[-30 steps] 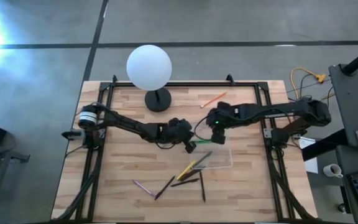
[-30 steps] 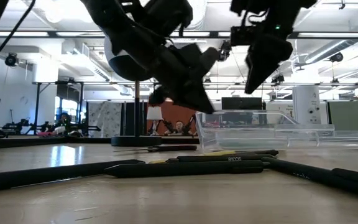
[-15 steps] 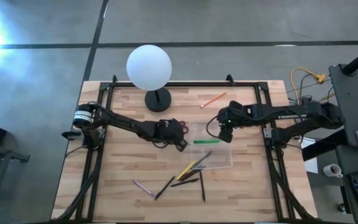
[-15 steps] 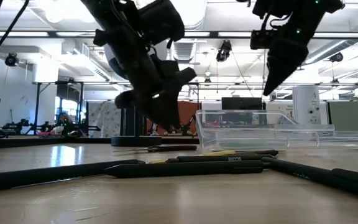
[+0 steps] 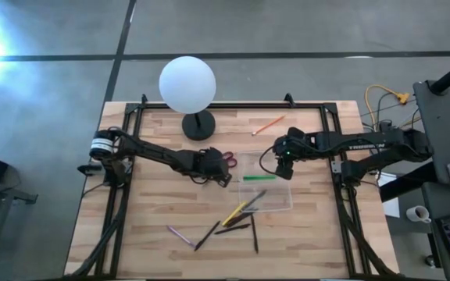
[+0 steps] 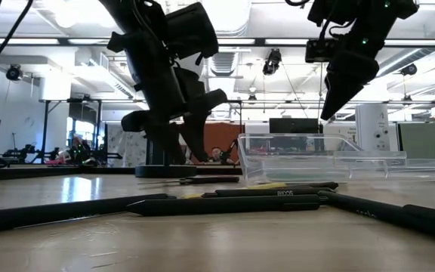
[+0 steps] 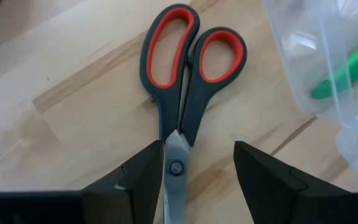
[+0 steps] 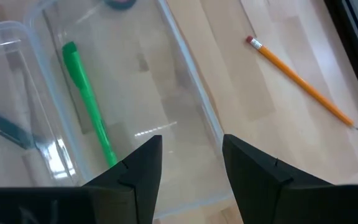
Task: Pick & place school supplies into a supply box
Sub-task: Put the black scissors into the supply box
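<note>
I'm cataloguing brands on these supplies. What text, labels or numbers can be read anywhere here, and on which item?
Dark pen lying nearest the low camera: pale lettering on its barrel, too small and blurred to read.
Scissors, green marker, orange pencil, supply box: no text visible.

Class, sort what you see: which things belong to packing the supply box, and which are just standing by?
Job: supply box, green marker, scissors, orange pencil, pink pen, dark pens.
Standing by: globe lamp, orange cable.
</note>
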Tool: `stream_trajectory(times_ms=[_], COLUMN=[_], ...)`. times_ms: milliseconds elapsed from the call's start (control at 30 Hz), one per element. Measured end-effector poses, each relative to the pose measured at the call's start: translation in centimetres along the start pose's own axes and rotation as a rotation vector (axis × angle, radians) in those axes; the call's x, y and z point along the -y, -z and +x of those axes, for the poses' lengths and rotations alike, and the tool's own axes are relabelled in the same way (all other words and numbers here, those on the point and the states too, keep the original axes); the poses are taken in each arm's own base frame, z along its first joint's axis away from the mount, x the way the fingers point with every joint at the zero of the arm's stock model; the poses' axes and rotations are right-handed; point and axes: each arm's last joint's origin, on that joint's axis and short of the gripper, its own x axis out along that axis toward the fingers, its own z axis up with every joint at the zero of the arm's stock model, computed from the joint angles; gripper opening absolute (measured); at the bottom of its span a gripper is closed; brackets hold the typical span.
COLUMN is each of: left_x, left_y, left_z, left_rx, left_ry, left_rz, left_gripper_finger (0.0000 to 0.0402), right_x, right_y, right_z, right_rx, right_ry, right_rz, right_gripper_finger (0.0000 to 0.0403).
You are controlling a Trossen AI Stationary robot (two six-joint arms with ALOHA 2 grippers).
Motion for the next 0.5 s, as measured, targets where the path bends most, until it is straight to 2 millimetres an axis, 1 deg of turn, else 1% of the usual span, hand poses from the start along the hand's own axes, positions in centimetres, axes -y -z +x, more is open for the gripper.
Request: stream_trajectory(times_ms=[300,400,500], left_x=[0.1,-0.3,-0.9], left_y=[-0.5,-1.2,-1.9], left_z=[-0.3,0.0,0.3], left_rx=[0.003,-0.036,-0.035], left_ry=[0.017,0.045,0.036], left_rz=[-0.009,-0.034,-0.059], left_gripper_finger=[0.0181,0.0181,0.0181], right_x=[0.0,0.0,0.0], right_y=[0.0,0.0,0.0], right_z=[0.0,0.0,0.0], right_rx=[0.000,0.000,0.001], right_ry=[0.000,0.000,0.000], right_rz=[0.005,0.005,0.005], right_gripper_finger=[0.0160,0.0160,0.0160])
